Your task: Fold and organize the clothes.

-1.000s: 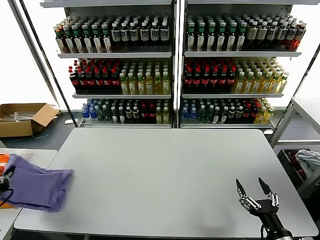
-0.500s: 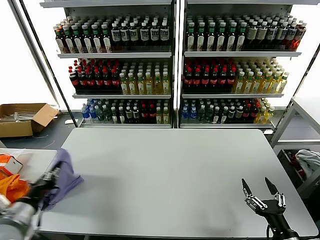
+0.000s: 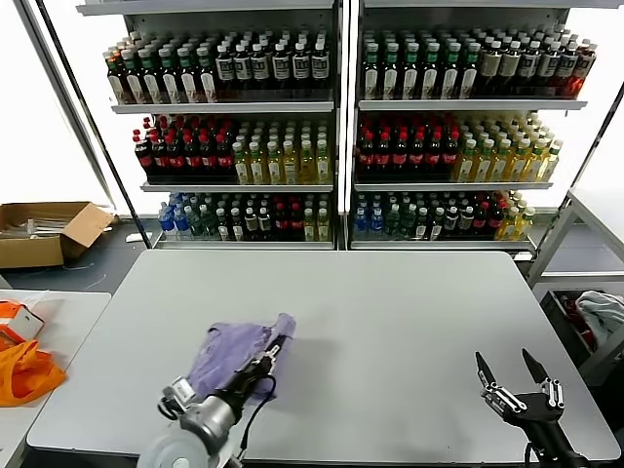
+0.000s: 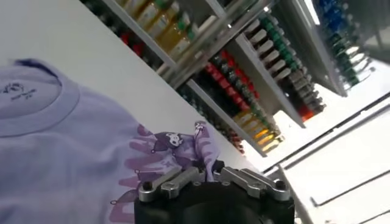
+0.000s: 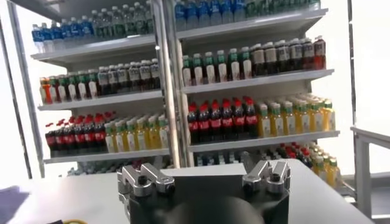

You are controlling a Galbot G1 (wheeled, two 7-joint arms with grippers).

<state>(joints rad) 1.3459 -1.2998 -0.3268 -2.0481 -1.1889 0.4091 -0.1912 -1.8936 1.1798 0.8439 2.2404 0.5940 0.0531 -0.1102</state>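
T-shirt (image 3: 237, 354) lies bunched on the desk (image 3: 390, 312), toward its near left part, and my left end effector (image 3: 270, 353) is clenched on the fabric at the bundle's right edge. In the left wrist view the shirt (image 4: 73, 158) spreads out ahead of the fingers, collar and printed graphic facing up, so the bulk of the cloth lies beyond and to the left of the grasp point. As I read it, the bundle's long axis runs from the near left of the desk up toward its middle.

My right end effector (image 3: 518, 375) hovers released over the desk's near right corner, well apart from the shirt, so the left arm is far nearer. I judge the shirt needs spreading flat toward the desk's middle before any fold, and the right arm would have to cross most of the desk to take a second corner.

Nothing stands between the 2 arms. Left of the desk an orange cloth (image 3: 21, 370) sits on a side table (image 3: 68, 310), and bottle shelves (image 3: 341, 127) stand behind.
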